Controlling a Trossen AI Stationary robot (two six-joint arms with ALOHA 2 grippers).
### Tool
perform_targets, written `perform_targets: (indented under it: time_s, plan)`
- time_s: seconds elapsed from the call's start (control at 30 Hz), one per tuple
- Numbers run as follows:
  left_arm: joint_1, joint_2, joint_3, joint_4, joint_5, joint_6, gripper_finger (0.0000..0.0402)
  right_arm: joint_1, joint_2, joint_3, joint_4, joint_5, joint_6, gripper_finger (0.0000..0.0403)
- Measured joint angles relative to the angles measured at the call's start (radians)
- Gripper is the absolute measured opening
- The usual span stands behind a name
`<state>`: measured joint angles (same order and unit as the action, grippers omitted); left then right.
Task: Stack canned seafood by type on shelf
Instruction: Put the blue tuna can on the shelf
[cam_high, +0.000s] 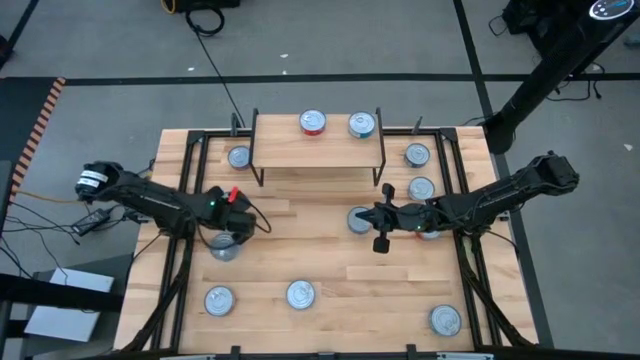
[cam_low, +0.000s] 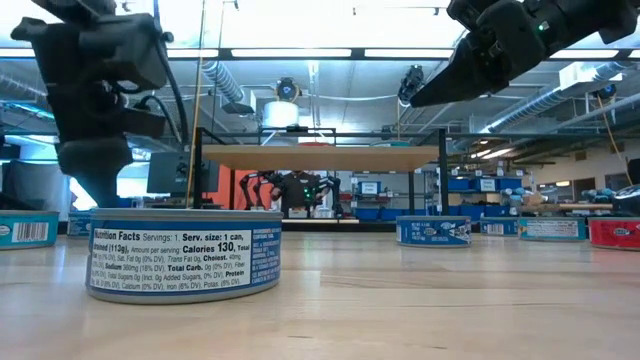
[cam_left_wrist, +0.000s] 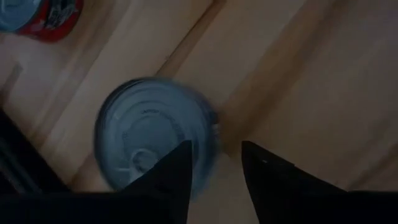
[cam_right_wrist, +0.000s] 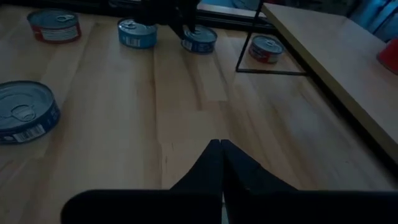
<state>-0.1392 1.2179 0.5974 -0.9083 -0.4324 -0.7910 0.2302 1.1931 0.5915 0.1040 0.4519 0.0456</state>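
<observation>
The shelf stands at the table's far middle with a red tin and a teal tin on its plank. My left gripper is open over a blue tin on the table's left side. One finger is over the tin's rim and the other over bare wood beside it. My right gripper is shut and empty. It hovers above the table right of centre, next to another tin, and shows raised in the low view. My left gripper points down at the blue tin's edge. I cannot tell whether a finger touches it. The tin stands flat on the table.
Several more tins stand on the slatted table: near the front edge, by the shelf's legs, and at the right. A red one lies partly under my right arm. Bare wood lies between the arms.
</observation>
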Motion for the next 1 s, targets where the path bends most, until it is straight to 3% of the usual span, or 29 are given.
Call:
perform_targets:
  time_s: [0.33, 0.63, 1.0]
  plan:
    - [0.050, -0.002, -0.048, 0.049, 0.050, 0.079, 0.0124, 0.000, 0.000, 0.000, 0.000, 0.000, 0.000, 0.0005]
    - [0.042, -0.005, -0.047, 0.060, 0.065, 0.162, 0.0010, 0.000, 0.000, 0.000, 0.000, 0.000, 0.000, 0.0005]
    - [-0.030, 0.000, 0.030, 0.193, 0.158, 0.271, 0.0002, 0.001, 0.000, 0.000, -0.001, -0.001, 0.000, 0.0005]
